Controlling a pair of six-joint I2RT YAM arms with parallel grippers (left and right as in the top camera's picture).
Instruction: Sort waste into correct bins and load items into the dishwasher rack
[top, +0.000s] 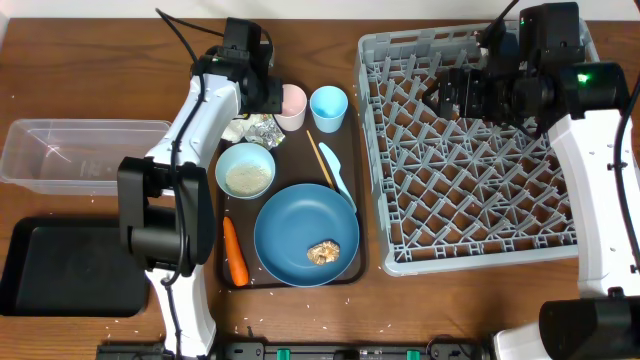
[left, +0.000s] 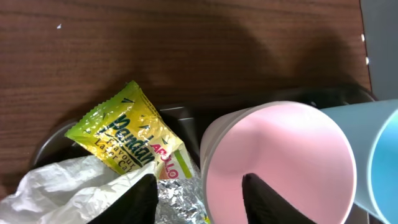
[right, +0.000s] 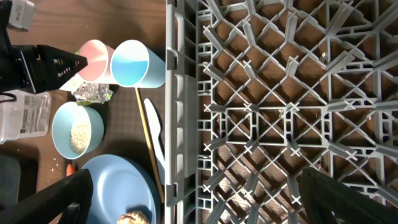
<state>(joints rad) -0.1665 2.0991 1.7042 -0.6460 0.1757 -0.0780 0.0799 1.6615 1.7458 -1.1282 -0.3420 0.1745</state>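
Standing upright, mouth up, the pink cup (left: 280, 155) sits at the tray's (top: 295, 160) far corner, close to the blue cup (left: 379, 162) on its right, with a foil wrapper (left: 177, 202) just beside its left. The left pincer (left: 199, 183), much the nearer, hangs above its left wall, half-open and empty, one finger over the hollow and one outside, so pinching that wall looks next. The right pincer (right: 196, 174) gapes wide and empty over the rack (top: 560, 245).
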